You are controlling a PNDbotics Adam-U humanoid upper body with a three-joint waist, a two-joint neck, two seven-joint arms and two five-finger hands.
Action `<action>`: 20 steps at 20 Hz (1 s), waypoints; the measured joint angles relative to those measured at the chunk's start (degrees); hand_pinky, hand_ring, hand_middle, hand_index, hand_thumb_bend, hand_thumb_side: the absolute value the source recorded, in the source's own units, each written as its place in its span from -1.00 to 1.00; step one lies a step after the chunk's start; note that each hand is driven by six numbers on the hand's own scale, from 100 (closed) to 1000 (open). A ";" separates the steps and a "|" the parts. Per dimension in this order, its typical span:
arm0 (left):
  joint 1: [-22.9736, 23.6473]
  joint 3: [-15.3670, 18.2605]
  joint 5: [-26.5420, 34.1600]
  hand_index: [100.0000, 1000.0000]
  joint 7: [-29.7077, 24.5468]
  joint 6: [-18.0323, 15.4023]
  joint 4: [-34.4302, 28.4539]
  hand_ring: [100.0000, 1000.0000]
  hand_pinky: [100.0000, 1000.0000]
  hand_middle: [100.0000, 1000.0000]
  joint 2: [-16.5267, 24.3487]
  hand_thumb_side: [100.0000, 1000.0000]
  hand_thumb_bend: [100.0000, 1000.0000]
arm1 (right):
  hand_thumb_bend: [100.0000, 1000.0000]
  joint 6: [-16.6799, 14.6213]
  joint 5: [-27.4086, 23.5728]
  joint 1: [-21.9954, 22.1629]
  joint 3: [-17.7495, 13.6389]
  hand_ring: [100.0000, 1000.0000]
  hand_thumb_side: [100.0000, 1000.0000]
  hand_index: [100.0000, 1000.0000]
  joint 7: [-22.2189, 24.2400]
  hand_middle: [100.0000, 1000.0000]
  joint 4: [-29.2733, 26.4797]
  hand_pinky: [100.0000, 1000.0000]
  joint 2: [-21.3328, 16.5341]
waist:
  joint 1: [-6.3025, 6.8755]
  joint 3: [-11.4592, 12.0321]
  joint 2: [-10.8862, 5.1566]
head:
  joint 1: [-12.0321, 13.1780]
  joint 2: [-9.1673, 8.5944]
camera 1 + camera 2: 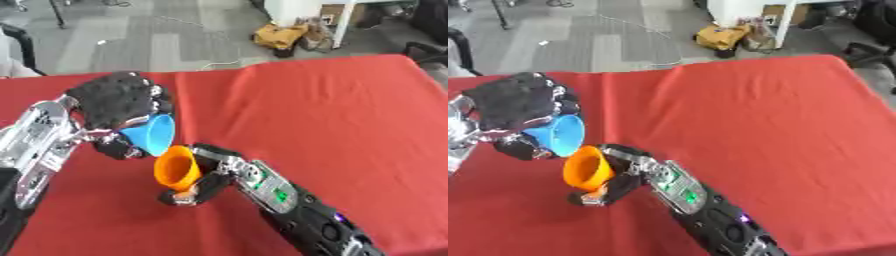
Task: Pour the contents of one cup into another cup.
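While both cups sit near the left centre of the frame, I have my left hand (118,102) curled round the blue cup (150,133), tipped well over so its mouth faces down and to the right, its lip just above the rim of the orange cup (178,170). My right hand (210,176), coming in from the lower right, has its fingers wrapped round the orange cup from the right side and holds it close over the red tablecloth (332,115), its mouth tilted up toward the blue one. I cannot see what, if anything, is inside either cup. Both look like small thin plastic cups, so I judge them light, smooth and fairly slippery, with walls that would flex or buckle if squeezed near the open rim. The taper also means a cup could slide out through my fingers toward its narrow end. The safest hold seems to be around the mid-body or lower, where the wall is stiffer, leaving both rims clear for the pour.
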 measured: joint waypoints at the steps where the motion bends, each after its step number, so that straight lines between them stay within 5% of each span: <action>1: -0.03 -0.11 -0.15 0.23 -0.09 -0.09 -0.06 -0.50 -0.26 -0.45 -0.01 -1.00 0.10 | -0.42 -0.02 0.00 -0.01 0.00 -0.18 -1.00 0.20 0.06 -0.22 0.01 0.05 0.00 | 0.01 -0.01 0.00 | -0.02 0.00; 20: -0.47 -1.34 -5.47 0.24 -1.88 -1.87 -2.67 -0.51 -0.23 -0.44 -0.48 -1.00 0.10 | -0.42 -0.12 0.00 -0.02 0.00 -0.18 -1.00 0.20 0.25 -0.22 0.34 0.05 0.01 | 0.14 -0.08 -0.12 | -0.44 0.00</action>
